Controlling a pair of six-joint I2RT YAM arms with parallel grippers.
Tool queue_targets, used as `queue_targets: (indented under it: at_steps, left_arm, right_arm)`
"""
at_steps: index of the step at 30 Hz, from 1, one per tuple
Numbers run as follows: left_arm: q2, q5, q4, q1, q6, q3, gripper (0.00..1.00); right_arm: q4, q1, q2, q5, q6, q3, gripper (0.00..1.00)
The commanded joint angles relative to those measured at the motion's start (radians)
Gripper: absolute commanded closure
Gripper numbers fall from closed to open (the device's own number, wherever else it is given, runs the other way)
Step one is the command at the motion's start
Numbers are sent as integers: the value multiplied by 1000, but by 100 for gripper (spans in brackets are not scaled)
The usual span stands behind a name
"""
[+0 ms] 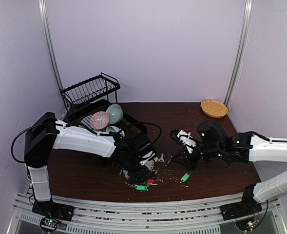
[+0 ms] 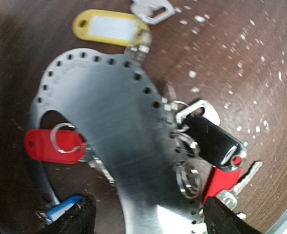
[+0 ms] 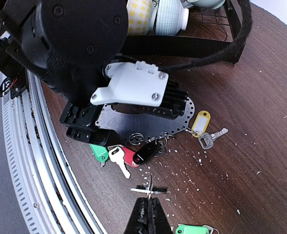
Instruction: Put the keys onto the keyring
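The keyring [image 2: 109, 122] is a flat silver plate with a holed rim, lying on the dark table; it also shows in the right wrist view [image 3: 133, 122]. Hanging on its rim are a yellow tag [image 2: 109, 25] with a silver key [image 3: 209, 139], a red tag [image 2: 53, 145], a black tag [image 2: 211, 139], a second red tag [image 2: 221, 178] and a blue tag [image 2: 65, 208]. My left gripper [image 2: 148, 209] stands open, its fingers either side of the plate. My right gripper [image 3: 148, 197] is shut on a small metal split ring [image 3: 149, 189], held above the table. A loose green-tagged key [image 1: 184, 177] lies below it.
A black dish rack [image 1: 92, 95] with bowls and a pink plate stands at the back left. A yellow-orange plate [image 1: 214, 108] sits at the back right. White crumbs dot the table. A green tag [image 3: 99, 152] and a white key [image 3: 119, 160] lie beside the metal rail [image 1: 133, 209].
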Motion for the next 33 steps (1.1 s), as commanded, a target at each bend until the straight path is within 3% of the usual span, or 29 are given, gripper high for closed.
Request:
queue_targets:
  at_steps: [1, 14, 16, 19, 23, 33]
  left_arm:
    - [-36, 0, 30, 41, -14, -13, 22]
    - [23, 78, 32, -1, 9, 10, 9]
    - [37, 54, 6, -12, 4, 16, 13]
    - [59, 37, -1, -13, -4, 20, 28]
    - [72, 29, -2, -11, -4, 27, 30]
    - [31, 11, 4, -11, -14, -3, 63]
  right_arm:
    - [6, -5, -21, -13, 0, -10, 100]
    - [10, -6, -22, -11, 3, -19, 100]
    - [12, -5, -20, -12, 3, -16, 100]
    - [12, -5, -21, -14, 1, -14, 100]
    - [11, -6, -31, -15, 0, -19, 100]
    - [14, -5, -51, -3, 3, -30, 100]
